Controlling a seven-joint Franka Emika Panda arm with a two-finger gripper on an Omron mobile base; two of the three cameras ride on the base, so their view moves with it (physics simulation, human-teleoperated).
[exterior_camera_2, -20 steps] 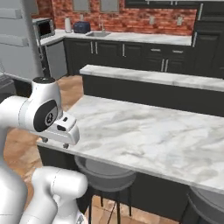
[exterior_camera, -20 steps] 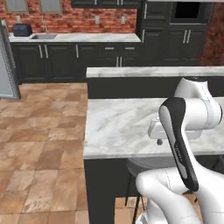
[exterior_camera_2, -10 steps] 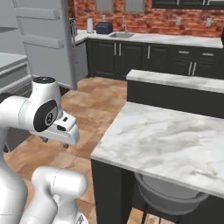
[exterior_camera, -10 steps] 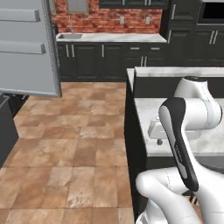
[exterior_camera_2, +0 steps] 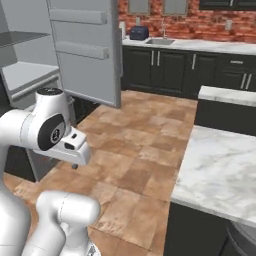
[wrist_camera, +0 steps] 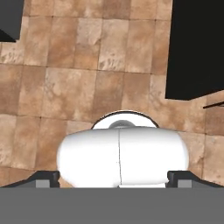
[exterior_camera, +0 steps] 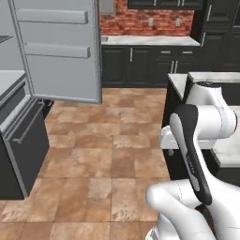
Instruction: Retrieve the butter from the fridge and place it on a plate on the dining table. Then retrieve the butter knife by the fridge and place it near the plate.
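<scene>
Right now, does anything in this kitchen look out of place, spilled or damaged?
Only the tall grey fridge: its door stands wide open over the brown tiled floor, baring pale shelves. Nothing looks spilled or broken on the white veined marble dining table.

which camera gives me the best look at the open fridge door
The left base view: the fridge door fills its upper left, inner shelves facing us. The right base view shows the same open door plus interior shelves beside it. The hand view looks down at floor tiles.
</scene>
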